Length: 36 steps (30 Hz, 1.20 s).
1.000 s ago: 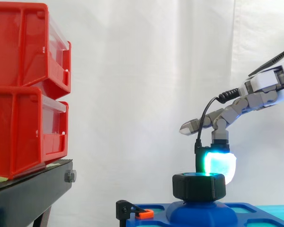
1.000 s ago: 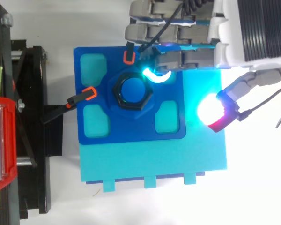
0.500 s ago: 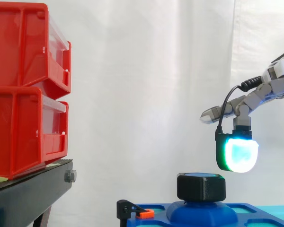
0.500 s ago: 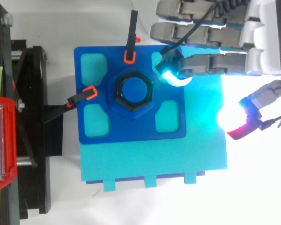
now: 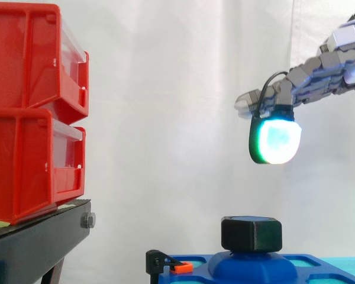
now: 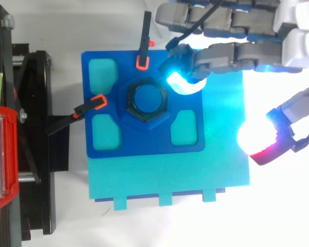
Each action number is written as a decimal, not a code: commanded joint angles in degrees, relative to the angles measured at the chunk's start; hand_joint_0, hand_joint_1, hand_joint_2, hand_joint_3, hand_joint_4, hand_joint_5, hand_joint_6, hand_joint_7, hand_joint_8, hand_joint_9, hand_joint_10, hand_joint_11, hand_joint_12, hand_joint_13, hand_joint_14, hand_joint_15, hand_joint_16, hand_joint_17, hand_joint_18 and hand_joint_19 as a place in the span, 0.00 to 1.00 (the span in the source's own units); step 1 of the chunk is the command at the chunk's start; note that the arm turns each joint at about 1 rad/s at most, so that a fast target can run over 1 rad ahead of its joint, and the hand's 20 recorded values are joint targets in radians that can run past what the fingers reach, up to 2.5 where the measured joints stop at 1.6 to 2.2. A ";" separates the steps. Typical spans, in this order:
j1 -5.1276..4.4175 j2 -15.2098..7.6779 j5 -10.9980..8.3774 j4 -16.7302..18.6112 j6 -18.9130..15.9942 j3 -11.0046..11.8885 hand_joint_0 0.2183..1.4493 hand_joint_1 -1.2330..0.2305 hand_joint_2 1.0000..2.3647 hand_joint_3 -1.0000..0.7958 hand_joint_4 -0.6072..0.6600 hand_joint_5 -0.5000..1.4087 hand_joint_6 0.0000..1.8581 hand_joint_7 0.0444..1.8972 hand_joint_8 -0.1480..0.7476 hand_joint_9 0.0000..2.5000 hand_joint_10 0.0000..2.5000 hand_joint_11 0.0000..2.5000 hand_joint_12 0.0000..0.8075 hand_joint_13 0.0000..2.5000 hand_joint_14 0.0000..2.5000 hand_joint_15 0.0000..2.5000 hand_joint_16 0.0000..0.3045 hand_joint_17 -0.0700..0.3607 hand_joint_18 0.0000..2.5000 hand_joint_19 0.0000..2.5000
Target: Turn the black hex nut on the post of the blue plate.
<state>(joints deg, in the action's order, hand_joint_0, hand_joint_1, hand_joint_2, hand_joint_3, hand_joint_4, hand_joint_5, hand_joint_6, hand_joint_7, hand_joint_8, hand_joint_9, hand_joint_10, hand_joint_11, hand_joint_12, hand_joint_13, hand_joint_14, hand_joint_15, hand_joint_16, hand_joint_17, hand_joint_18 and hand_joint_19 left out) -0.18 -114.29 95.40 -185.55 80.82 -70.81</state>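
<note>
The black hex nut point(image 5: 251, 234) point(image 6: 147, 100) sits on the round post in the middle of the blue plate point(image 6: 108, 139). My hand point(image 5: 319, 65) point(image 6: 232, 51) hovers well above and to the right of the nut, touching nothing. Its fingers reach out nearly straight, and one glowing cyan fingertip point(image 5: 275, 140) hangs down above the nut's right side. The thumb's white-red pad point(image 6: 260, 139) sits apart over the cyan base's right edge.
Two stacked red bins point(image 5: 35, 112) stand on a black stand point(image 5: 35, 242) at the left. Black clamps with orange tips point(image 6: 96, 103) point(image 6: 142, 62) hold the blue plate, which lies on a cyan base point(image 6: 170, 175).
The hand has let go of the nut's rim and risen, first backing to the right, then drifting a little left while climbing. The nut stays on its post.
</note>
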 commanded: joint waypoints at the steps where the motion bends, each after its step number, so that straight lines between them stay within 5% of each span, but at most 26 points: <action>1: -0.26 -0.31 0.05 3.09 -1.37 0.23 0.14 0.35 0.00 0.28 0.58 0.11 0.27 0.38 0.36 0.00 0.00 0.00 0.44 0.00 0.00 0.00 0.18 0.45 0.00 0.00; 12: -0.96 -4.97 0.58 11.79 -3.13 0.67 0.21 0.26 0.00 0.28 0.42 0.10 0.27 0.31 0.29 0.00 0.00 0.00 0.39 0.00 0.00 0.00 0.16 0.41 0.00 0.00; 26: -1.14 -6.73 0.40 14.07 -3.57 0.67 0.24 0.26 0.00 0.28 0.33 0.10 0.27 0.29 0.25 0.00 0.00 0.00 0.37 0.00 0.00 0.00 0.15 0.40 0.00 0.00; 36: -0.35 -9.63 1.19 15.48 -3.66 0.67 0.24 0.28 0.00 0.28 0.34 0.10 0.27 0.29 0.25 0.00 0.00 0.00 0.37 0.00 0.00 0.00 0.15 0.40 0.00 0.00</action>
<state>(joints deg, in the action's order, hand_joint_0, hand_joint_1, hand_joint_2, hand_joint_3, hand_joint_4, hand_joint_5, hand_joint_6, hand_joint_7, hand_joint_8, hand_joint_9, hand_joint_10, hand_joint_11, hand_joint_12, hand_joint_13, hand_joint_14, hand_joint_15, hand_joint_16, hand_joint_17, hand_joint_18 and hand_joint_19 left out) -0.73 -123.32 96.24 -170.68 77.13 -70.14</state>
